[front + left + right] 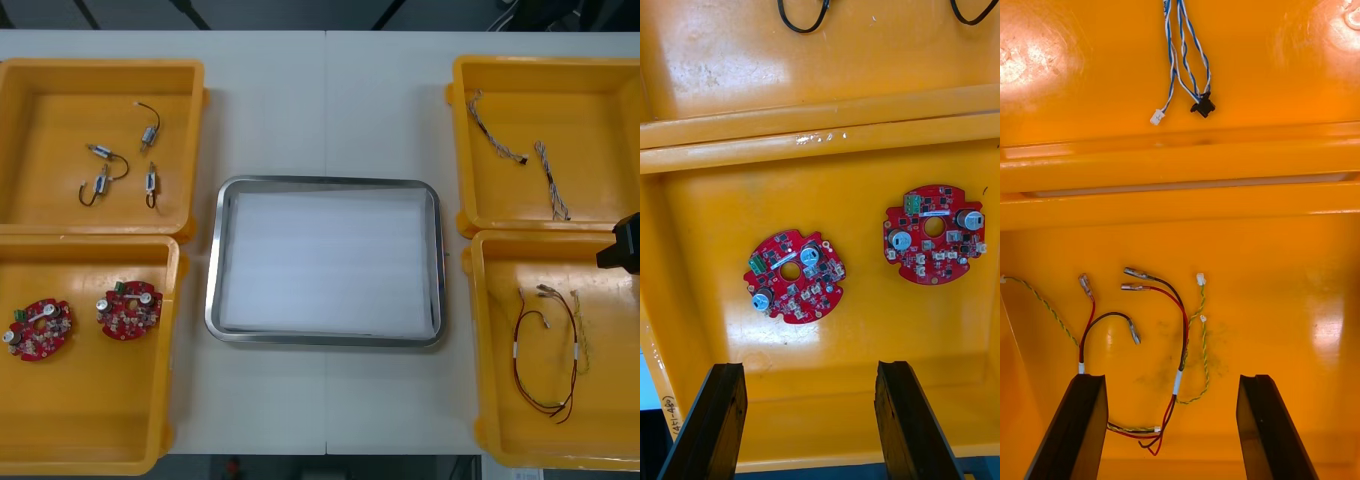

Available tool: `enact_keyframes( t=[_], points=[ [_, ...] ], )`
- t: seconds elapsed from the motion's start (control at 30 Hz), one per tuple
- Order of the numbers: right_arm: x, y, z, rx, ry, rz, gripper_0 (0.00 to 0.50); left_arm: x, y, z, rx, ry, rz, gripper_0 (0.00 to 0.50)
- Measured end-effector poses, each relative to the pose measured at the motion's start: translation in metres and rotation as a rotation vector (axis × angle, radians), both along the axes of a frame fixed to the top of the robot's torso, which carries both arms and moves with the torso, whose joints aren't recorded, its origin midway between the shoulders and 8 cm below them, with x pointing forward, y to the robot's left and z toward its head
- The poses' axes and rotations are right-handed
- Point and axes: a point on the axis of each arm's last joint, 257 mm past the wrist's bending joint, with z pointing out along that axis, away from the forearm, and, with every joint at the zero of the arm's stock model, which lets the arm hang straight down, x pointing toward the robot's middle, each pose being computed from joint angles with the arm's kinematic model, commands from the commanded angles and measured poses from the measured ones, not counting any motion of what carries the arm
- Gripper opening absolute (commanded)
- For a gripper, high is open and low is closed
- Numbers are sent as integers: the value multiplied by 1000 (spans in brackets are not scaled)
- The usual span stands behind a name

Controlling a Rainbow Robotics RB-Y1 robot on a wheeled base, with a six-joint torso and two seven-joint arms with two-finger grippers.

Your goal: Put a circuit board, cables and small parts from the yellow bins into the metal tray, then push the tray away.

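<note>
My right gripper [1172, 379] hangs open over the near right yellow bin [500, 420], its fingers either side of a red and black cable [1180, 330] with a thin yellow strand; the same cable [545, 350] lies on that bin's floor. My left gripper [811, 365] hangs open above the near left yellow bin [100, 420], just short of two round red circuit boards [794, 276] [934, 234]. In the front view the boards [38, 329] [128, 310] lie side by side. The metal tray [213, 280], white inside, sits in the middle with nothing in it.
The far left yellow bin [30, 75] holds several small metal parts [101, 183] with black leads. Twisted blue and white cables [550, 175] [1184, 60] lie in the far right yellow bin [600, 80]. A black part of the right arm [622, 245] shows at the right edge.
</note>
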Motion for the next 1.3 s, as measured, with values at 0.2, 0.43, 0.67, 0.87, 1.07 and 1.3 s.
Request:
enact_keyframes(
  t=[0.2,0.43,0.67,0.87,1.07,1.3],
  points=[
    [0,0,0,0,0,0,500,0,0,0,0,0,0,500],
    [0,0,0,0,0,0,500,0,0,0,0,0,0,500],
    [0,0,0,0,0,0,500,0,0,0,0,0,0,500],
    [0,0,0,0,0,0,500,0,0,0,0,0,0,500],
    [0,0,0,0,0,0,500,0,0,0,0,0,0,500],
    [0,0,0,0,0,0,500,0,0,0,0,0,0,500]
  ],
)
